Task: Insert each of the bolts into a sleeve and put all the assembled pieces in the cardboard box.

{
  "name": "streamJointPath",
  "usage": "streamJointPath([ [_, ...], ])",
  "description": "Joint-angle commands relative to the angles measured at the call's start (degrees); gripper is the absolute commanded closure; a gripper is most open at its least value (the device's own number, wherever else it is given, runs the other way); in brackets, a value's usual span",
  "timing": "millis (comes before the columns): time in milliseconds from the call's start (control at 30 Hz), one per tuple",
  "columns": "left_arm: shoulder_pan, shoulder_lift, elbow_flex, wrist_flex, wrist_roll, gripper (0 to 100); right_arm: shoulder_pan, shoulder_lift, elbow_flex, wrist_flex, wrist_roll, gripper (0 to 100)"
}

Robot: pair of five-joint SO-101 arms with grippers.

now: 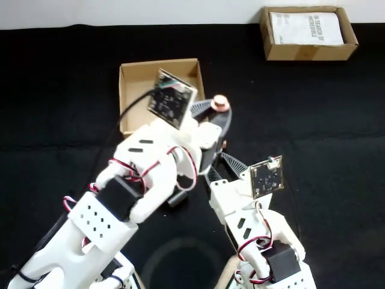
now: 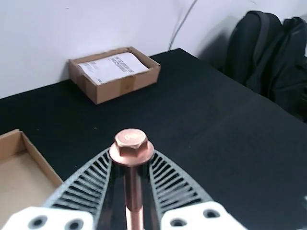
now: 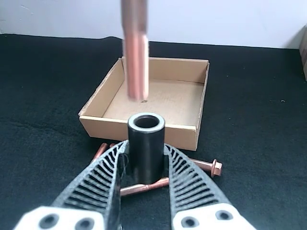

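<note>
My left gripper is shut on a copper bolt, held upright with its hex head on top. The bolt's shank hangs just above a black sleeve, which stands upright with its bore facing up. My right gripper is shut on that sleeve. The open cardboard box lies just beyond the sleeve and shows a bare floor. Three loose bolts lie on the black table in front of the box, one with its head showing.
A second cardboard box holding a printed paper sits at the far right of the table. Black bags lean against the wall past the table edge. The two arms crowd the table's middle.
</note>
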Motion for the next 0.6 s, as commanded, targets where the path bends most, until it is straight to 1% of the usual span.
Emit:
streamJointPath([
  [0, 2.07, -1.19, 0.4, -1.49, 0.26, 99, 0.84, -0.22, -0.13, -0.04, -0.62, 99.1],
  [267, 1.19, -1.27, 2.42, -2.73, -0.09, 99, 0.84, -0.31, -0.13, -0.04, -0.62, 99.1],
  [433, 0.92, -1.19, 2.07, -6.68, -0.18, 99, 0.84, -0.22, -0.13, -0.04, -0.62, 99.1],
  [567, 0.92, -1.19, 2.42, -6.42, -0.18, 99, 0.84, -0.22, -0.13, -0.04, -0.62, 99.1],
])
